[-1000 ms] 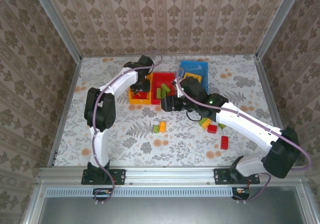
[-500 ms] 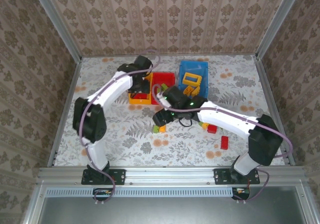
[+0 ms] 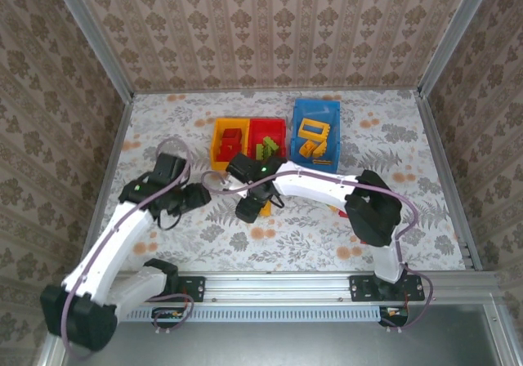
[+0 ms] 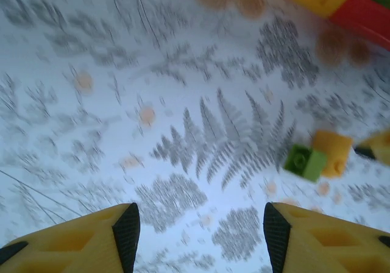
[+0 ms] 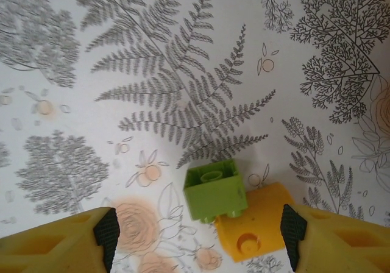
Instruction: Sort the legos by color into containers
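Our right tool (image 5: 200,239) stands wide open and empty, its yellow fingers (image 5: 55,239) low over the table (image 5: 91,72). Just ahead of the gap between them lies a lime green lego (image 5: 214,191), on its side, with an orange-yellow lego (image 5: 256,231) touching its side. Our left tool (image 4: 201,236) is also parted and holds nothing; it hangs over bare patterned table, and from it we see the same two legos off to one side. From above, we find the left tool (image 3: 196,196) near the right tool (image 3: 248,211), left of the table's middle. Further back stand the containers: the orange-yellow bin (image 3: 217,147) holding a red lego (image 3: 232,141), the red bin (image 3: 265,123) against it holding green legos (image 3: 268,145), and the blue bin (image 3: 315,106) just beside, holding orange-yellow frames (image 3: 311,129)
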Available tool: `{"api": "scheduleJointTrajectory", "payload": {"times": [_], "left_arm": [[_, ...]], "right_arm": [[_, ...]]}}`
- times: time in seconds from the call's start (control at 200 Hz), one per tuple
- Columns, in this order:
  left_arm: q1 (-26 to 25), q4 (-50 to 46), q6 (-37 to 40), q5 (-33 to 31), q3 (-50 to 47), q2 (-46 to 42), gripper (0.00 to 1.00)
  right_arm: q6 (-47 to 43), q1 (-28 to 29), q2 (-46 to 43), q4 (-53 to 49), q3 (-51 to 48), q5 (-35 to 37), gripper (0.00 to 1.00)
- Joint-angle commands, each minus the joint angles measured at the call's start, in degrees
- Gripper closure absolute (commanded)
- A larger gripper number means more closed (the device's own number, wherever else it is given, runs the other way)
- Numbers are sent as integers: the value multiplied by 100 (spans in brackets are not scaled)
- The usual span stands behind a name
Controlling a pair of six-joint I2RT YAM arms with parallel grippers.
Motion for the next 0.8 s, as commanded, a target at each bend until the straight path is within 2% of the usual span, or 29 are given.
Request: {"api": "scheduleJointTrajectory", "payload": {"times": [0.0, 0.155, 0.23, 0.475, 0.7, 0.795], "left_arm": [[194, -54, -213, 1528, -573, -838, 41], [776, -252, 385, 2828, -767, -1672, 41], [820, -56, 390, 3338, -841, -1828, 42], [835, 43, 311, 3257, -729, -1893, 42], [836, 293, 220, 3277, -705, -1756, 42], [841, 433, 152, 3258, -706, -1737, 43]], "right_arm": [[-274, 63, 333, -558, 328, 418, 27], [-207, 91, 657, -657, 541, 661, 27], [-190, 117, 816, -709, 631, 713, 28], [-56, 188, 1244, -884, 846, 1011, 39], [6, 206, 1279, -910, 958, 1167, 63], [13, 220, 1090, -864, 932, 1171, 70]]}}
